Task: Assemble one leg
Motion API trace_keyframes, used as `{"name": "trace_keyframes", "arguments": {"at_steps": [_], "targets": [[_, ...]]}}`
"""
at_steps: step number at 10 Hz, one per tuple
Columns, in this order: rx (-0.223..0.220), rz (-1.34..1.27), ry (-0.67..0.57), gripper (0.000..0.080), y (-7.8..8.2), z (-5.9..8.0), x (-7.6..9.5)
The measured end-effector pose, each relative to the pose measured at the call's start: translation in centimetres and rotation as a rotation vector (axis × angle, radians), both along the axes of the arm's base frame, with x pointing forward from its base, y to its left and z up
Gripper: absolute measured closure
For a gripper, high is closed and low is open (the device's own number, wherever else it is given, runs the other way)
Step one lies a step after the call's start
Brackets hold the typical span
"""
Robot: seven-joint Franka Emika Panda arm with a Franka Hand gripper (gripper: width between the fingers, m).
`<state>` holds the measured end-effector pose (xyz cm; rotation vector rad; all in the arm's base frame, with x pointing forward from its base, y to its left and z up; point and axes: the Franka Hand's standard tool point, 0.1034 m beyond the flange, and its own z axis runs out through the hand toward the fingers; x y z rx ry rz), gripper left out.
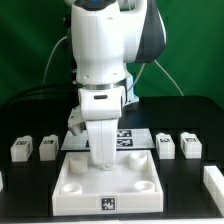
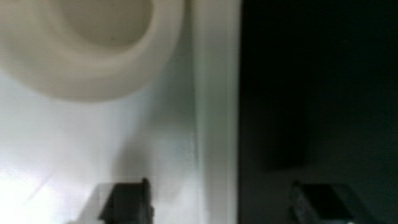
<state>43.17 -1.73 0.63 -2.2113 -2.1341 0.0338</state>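
Now the white arm (image 1: 100,70) reaches straight down onto the large white square plate (image 1: 70,185), which lies flat on the dark tabletop (image 1: 30,110) with a tag on its front edge. The jaws are released and spread wide, with nothing gripped between them. In the wrist view one of the dark fingertips (image 2: 125,200) hangs over the plate (image 2: 71,130) and the other over the bare tabletop (image 2: 320,100), so the plate's straight edge runs between them. A round corner socket (image 2: 89,40) shows farther along the plate.

No leg is held. One leg (image 1: 47,148) stands on the tabletop at the exterior view's left of the plate, with a second leg (image 1: 20,150) just beside it, farther out. A third leg (image 1: 166,145) and a fourth leg (image 1: 190,147) stand side by side at the exterior view's right. All four are apart from the plate. The marker board (image 1: 128,138) lies behind the arm, partly hidden by it.
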Motion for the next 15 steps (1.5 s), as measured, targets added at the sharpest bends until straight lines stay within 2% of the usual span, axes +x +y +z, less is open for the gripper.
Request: {"name": "trace_keyframes", "arguments": {"at_steps": [1, 2, 3, 4, 10, 12, 14, 15], "targets": [[0.0, 0.0, 0.0, 0.0539, 0.0, 0.0, 0.0], [0.0, 0.0, 0.0, 0.0673, 0.0, 0.0, 0.0], [0.0, 0.0, -0.006, 0.0673, 0.0, 0.1, 0.2], [0.0, -0.001, -0.015, 0.0741, 0.0, 0.1, 0.3], [0.0, -0.001, -0.019, 0.0741, 0.0, 0.2, 0.4], [0.002, 0.031, -0.044, 0.0741, -0.1, 0.4, 1.3], [0.013, 0.032, -0.055, 0.0742, 1.8, 0.7, 3.0], [0.025, 0.024, -0.058, 0.0742, 3.0, 0.4, 3.8]]}}
